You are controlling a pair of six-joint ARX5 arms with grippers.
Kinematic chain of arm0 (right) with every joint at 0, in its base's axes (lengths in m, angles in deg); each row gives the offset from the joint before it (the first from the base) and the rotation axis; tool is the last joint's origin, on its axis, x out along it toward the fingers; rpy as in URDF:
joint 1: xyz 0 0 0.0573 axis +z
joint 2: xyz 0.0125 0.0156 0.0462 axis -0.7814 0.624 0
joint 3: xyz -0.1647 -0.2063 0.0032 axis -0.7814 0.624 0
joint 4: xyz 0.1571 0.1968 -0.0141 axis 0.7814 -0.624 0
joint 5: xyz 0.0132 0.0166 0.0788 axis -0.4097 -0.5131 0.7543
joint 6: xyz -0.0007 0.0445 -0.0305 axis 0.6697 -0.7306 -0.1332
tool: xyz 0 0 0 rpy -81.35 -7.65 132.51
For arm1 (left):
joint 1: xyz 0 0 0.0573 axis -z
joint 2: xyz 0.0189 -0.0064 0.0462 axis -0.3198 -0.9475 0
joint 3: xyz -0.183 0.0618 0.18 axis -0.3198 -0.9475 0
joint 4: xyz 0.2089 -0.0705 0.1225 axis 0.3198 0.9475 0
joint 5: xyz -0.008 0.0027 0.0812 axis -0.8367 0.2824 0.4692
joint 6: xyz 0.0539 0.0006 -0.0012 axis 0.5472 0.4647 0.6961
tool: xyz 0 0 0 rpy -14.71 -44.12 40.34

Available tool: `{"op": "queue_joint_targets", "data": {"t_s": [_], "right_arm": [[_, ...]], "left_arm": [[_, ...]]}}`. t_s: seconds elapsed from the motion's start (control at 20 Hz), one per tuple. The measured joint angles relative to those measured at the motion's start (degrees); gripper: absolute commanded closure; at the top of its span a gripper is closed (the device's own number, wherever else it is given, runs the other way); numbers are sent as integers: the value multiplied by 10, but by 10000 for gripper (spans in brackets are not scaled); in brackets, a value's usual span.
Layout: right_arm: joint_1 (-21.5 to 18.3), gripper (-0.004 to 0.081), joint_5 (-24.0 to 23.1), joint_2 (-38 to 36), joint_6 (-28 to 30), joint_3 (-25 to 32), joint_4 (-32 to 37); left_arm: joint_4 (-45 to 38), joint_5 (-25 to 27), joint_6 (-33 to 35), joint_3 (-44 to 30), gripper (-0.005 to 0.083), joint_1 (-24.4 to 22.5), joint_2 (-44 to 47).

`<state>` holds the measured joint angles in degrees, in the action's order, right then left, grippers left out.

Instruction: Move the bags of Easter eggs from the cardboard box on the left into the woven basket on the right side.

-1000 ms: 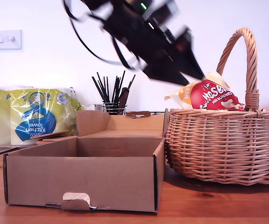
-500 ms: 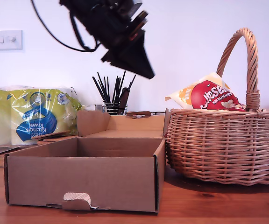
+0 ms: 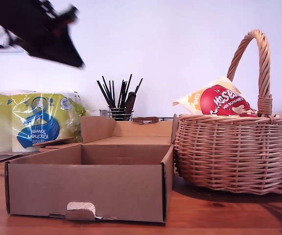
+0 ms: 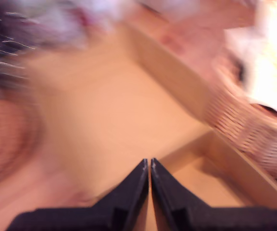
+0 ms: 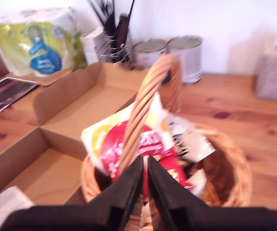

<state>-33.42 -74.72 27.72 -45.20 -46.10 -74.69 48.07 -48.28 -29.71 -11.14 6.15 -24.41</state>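
Both grippers clenched empty: my first gripper [image 4: 149,163] above the cardboard box [image 4: 234,168], my second gripper [image 5: 145,161] over the woven basket [image 5: 234,178].
Bags of Easter eggs [image 5: 143,144] pile in basket beneath second gripper; box floor beneath first looks bare.

"Kitchen towel" upside down on towel pack [image 3: 33,122], "White", "Mini Bunnies" on Maltesers bag [image 3: 219,100]

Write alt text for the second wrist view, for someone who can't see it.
My second hand, jaws shut, hovers over a wicker basket holding candy bags, its handle arching in front. Beside it lies an open cardboard box on a wooden table.
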Motion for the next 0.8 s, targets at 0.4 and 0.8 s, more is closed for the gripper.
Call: {"op": "queue_joint_targets", "data": {"t_s": [0.4,0.8], "right_arm": [[0,783,-41,-21,1,1,10],[0,782,-27,-96,12,1,-16]], "left_arm": [[-60,96,-31,-212,793,3,254],[14,92,-46,-224,793,7,396]]}}
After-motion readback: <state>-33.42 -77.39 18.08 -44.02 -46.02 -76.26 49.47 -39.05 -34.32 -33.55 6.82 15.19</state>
